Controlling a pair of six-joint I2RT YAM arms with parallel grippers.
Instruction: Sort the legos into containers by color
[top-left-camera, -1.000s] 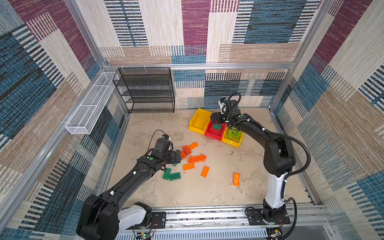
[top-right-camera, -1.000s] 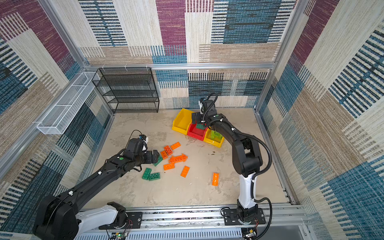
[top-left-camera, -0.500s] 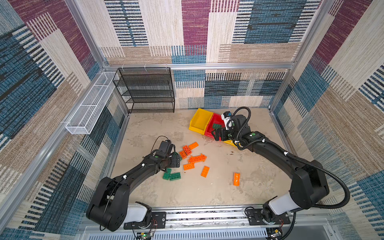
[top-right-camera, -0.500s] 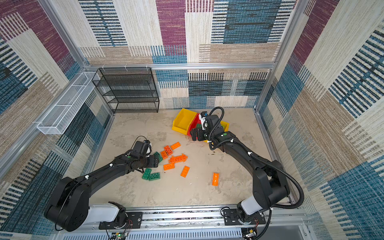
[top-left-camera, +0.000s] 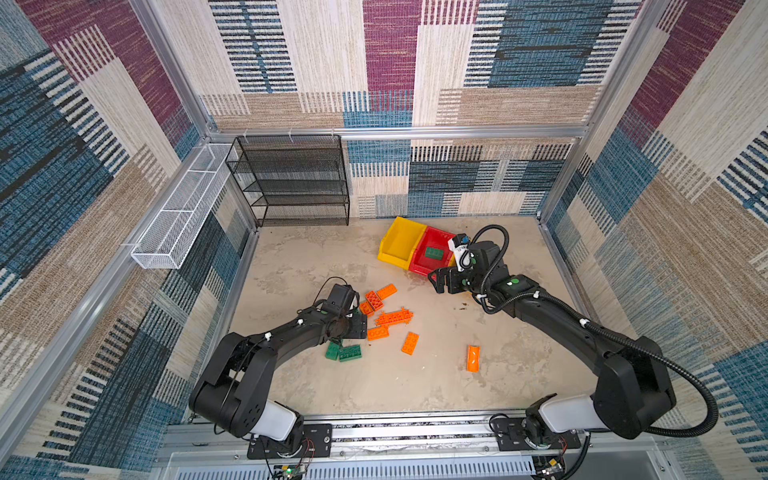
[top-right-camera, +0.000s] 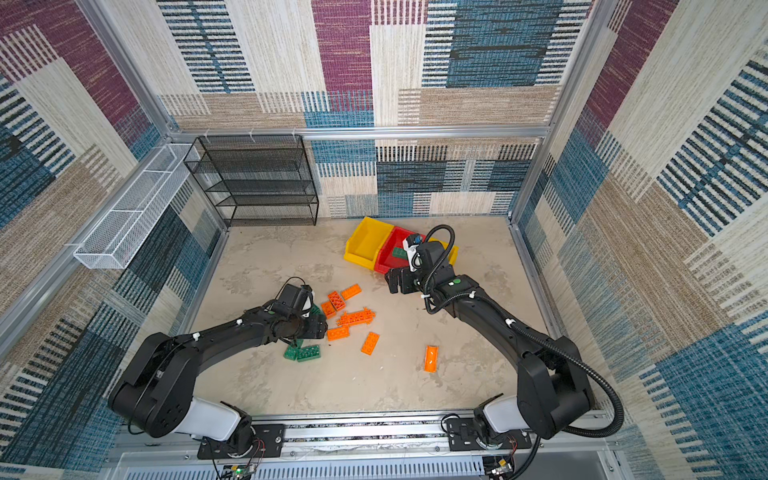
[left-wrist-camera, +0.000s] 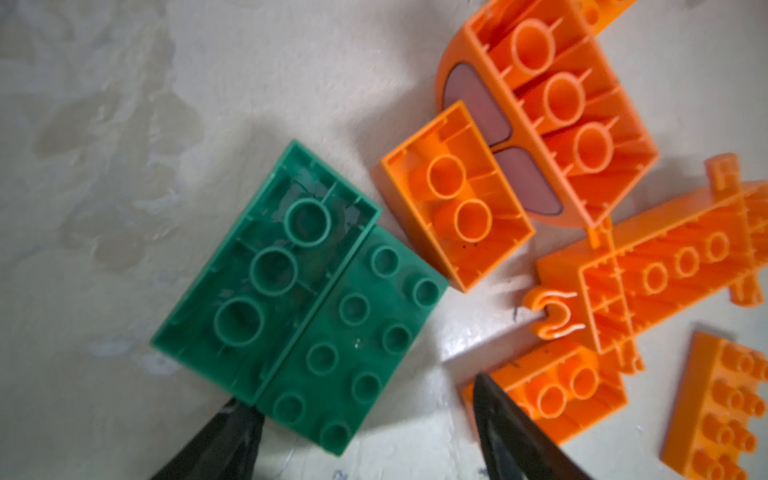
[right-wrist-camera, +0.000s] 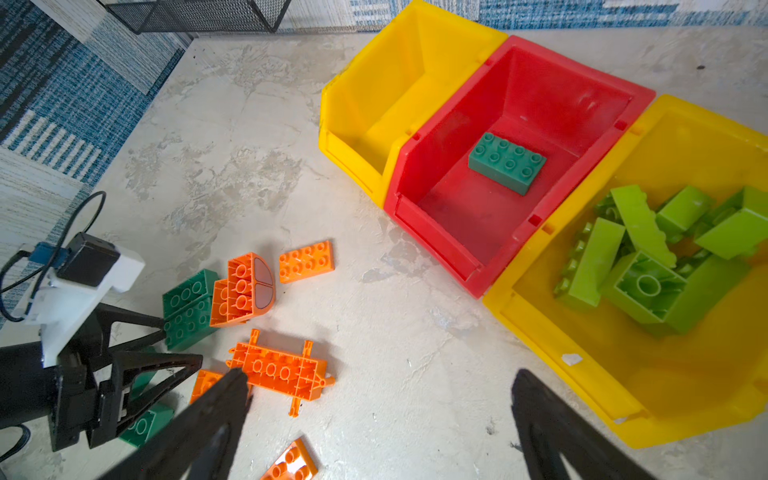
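Pulled back from the red bin (right-wrist-camera: 449, 216), right hand (right-wrist-camera: 380, 374) hangs before it, wide and empty. Left hand (left-wrist-camera: 363, 395), well away from that bin, has dropped over two dark green legos (left-wrist-camera: 307, 299), jaws apart around one end; a third green lego (right-wrist-camera: 507, 162) lies inside the bin.

Both top views stare steeply down from high up, whole cell in frame. Left wrist cam's super close, right wrist farther back; both catch the rounded orange plastic brick (left-wrist-camera: 557, 99).
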